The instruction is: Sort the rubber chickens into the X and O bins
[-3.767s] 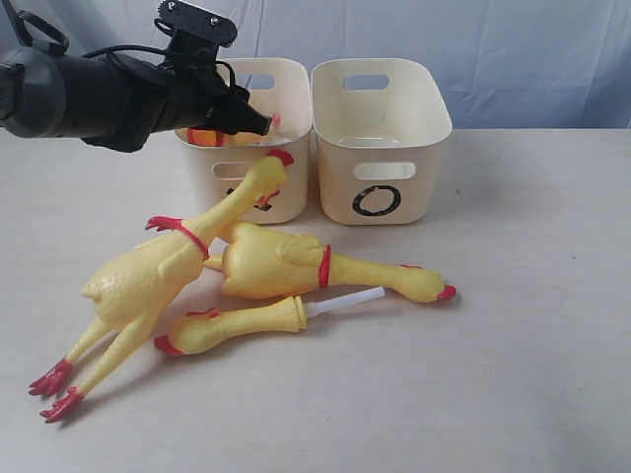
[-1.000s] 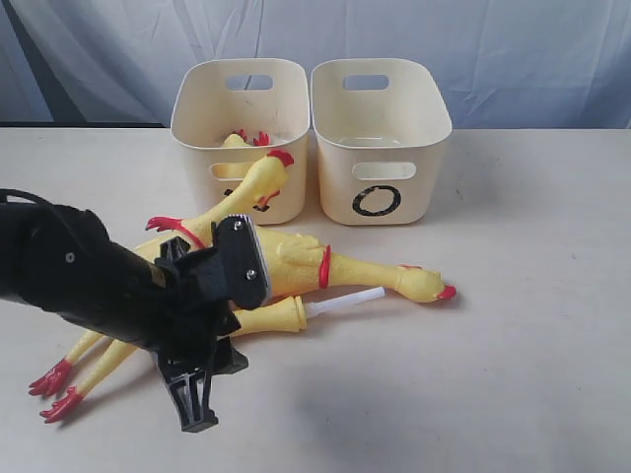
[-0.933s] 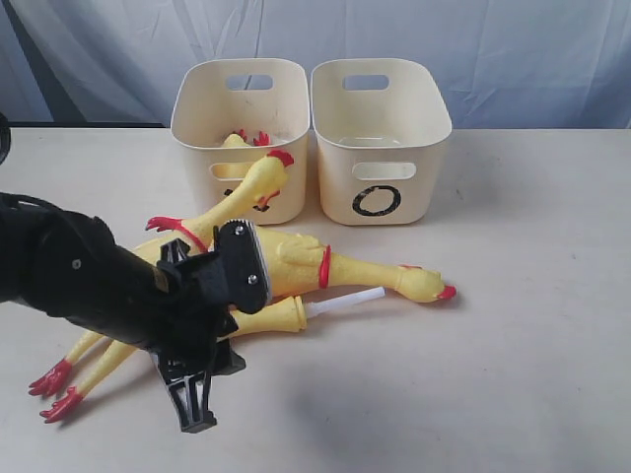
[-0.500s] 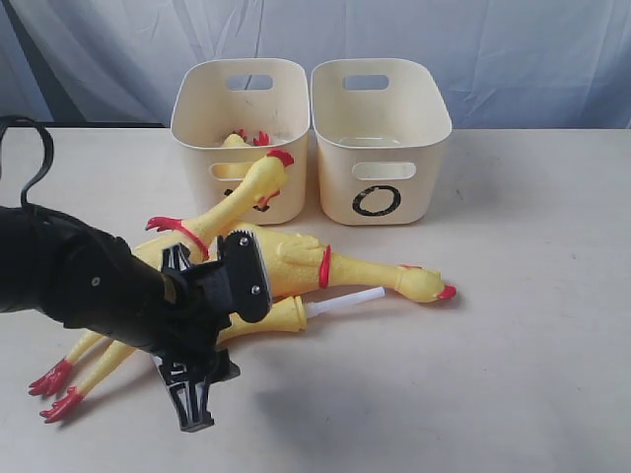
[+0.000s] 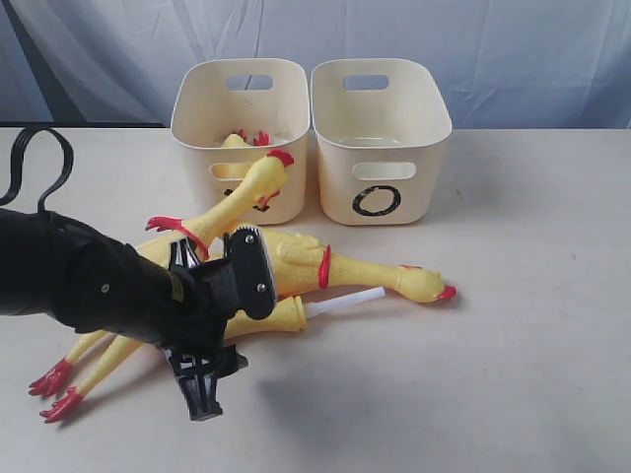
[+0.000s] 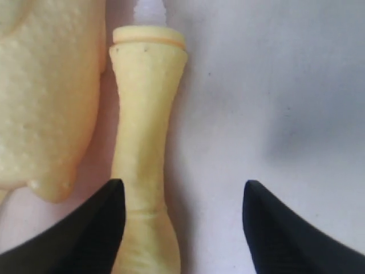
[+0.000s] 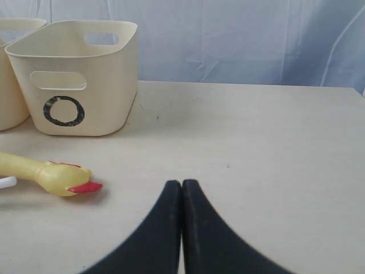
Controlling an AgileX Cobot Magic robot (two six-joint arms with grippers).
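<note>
— So, what's furthest over on the left?

— A long-necked chicken (image 5: 233, 205), yellow and pimply, sprawled on the table (image 5: 513, 345). Its red feet point towards the near left corner. Its red-combed head is propped against the front of the X bin (image 5: 193, 185), hiding most of the mark.

— And the arm?

— It lies across that bird's body. The left gripper (image 6: 182, 185) points down with its fingers spread wide and nothing clamped. The neck piece (image 6: 145, 114) lies between them, close against one finger, with bare table next to the other.

— What does that piece look like?

— It's a smooth yellow stem flaring to a flat rim, with a white tube (image 5: 345, 301) poking out of that end. It lies just beside the second chicken (image 5: 286, 261).

— And that one?

— It's on its side with a red neck band, beak pointing right.

— The bins?

— Two cream tubs touching at the back. Another chicken (image 5: 242, 140) shows red feet inside the X one. The O bin (image 7: 80, 63) stands to the right.

— The other arm?

— The right gripper (image 7: 182, 182) has its fingers pressed together, with nothing between them.
</note>
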